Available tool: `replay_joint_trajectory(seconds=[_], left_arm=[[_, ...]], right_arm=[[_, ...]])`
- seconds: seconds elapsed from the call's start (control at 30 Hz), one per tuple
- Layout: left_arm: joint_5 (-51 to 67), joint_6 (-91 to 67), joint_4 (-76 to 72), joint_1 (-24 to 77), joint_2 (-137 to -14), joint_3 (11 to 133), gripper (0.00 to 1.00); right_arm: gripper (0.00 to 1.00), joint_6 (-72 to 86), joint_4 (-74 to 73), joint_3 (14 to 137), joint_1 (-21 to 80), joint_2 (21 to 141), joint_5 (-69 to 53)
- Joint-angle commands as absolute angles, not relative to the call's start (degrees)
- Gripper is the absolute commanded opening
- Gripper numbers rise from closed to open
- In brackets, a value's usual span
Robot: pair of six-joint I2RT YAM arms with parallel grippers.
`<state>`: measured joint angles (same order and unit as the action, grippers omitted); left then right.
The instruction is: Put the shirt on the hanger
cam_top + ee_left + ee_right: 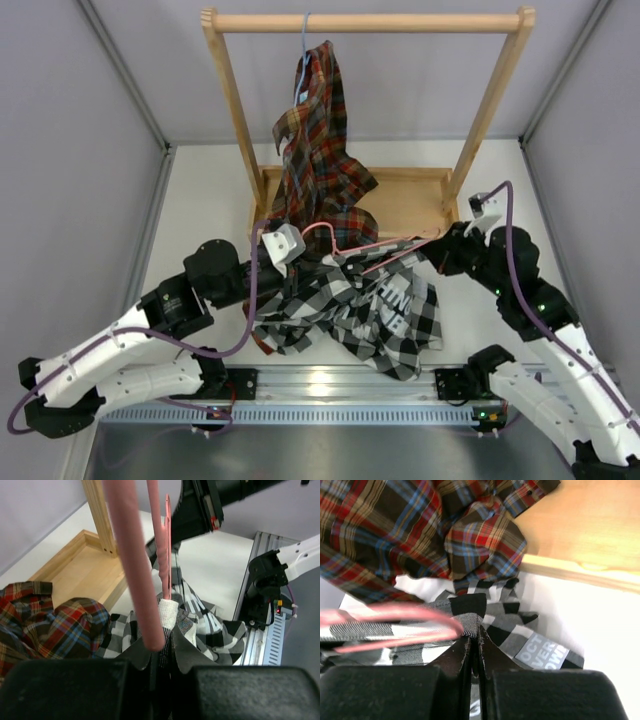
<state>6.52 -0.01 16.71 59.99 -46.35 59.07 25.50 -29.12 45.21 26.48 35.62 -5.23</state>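
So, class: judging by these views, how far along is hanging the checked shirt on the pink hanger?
Done: hanger lies over the shirt. In hand: left pincer and right pincer each pinch shirt cloth by the hanger's wire. Still to do: the shirt is over the hanger's left end, not yet over the right.

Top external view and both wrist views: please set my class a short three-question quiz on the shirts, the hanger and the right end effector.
1. True or false: the tartan shirt is folded flat.
2. The right end effector is shut on: A) the checked shirt; B) the wooden rack; C) nothing.
3. Fill in: the hanger beside the checked shirt is coloured ____.
Key: 1 false, it hangs from the rail; 2 A; 3 pink.
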Motion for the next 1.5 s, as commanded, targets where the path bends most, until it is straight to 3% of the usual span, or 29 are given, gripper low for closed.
replay_joint_trajectory(seconds=[0.0, 0.17, 0.6, 0.77, 0.9, 1.07, 1.2, 1.37, 1.47], left_arm=[[6.0, 0.4, 13.1, 59.9, -42.8, 56.4, 0.0], [4.1, -1.2, 17.7, 59.9, -43.2, 54.6, 0.0], [0.7, -4.8, 23.8, 60.8, -45.8, 51.6, 0.0], [-1.1, -5.4, 25.7, 61.3, -49.3, 52.9, 0.0], [-1.6, -4.6, 27.1, 61.5, -52.7, 56.3, 0.0], [-14.2, -7.6, 27.4, 61.5, -57.5, 63.5, 0.0], [-13.6, -8.4, 24.4, 61.5, -63.2, 72.0, 0.0], [-6.6, -8.3, 11.2, 61.5, -69.6, 80.6, 0.0], [-3.6, -7.3, 10.0, 61.5, -74.5, 92.0, 0.0]], right_arm=[[0.0, 22.4, -32.5, 49.2, 20.1, 40.6, -3.1], [0.0, 20.8, -33.1, 52.6, 9.9, 43.0, -8.6], [0.0, 14.5, -35.7, 62.3, 5.4, 56.1, -0.2], [0.0, 14.6, -33.6, 65.2, 5.4, 55.8, -8.8], [0.0, 14.3, -28.3, 64.3, 5.4, 51.9, -15.4], [0.0, 16.9, -27.6, 62.4, 5.8, 47.5, -25.2], [0.0, 27.1, -14.7, 55.1, 6.3, 41.5, -41.6], [0.0, 38.7, -6.5, 48.4, 8.7, 31.5, -44.6], [0.0, 44.7, -2.1, 45.5, 8.7, 26.7, -45.6]])
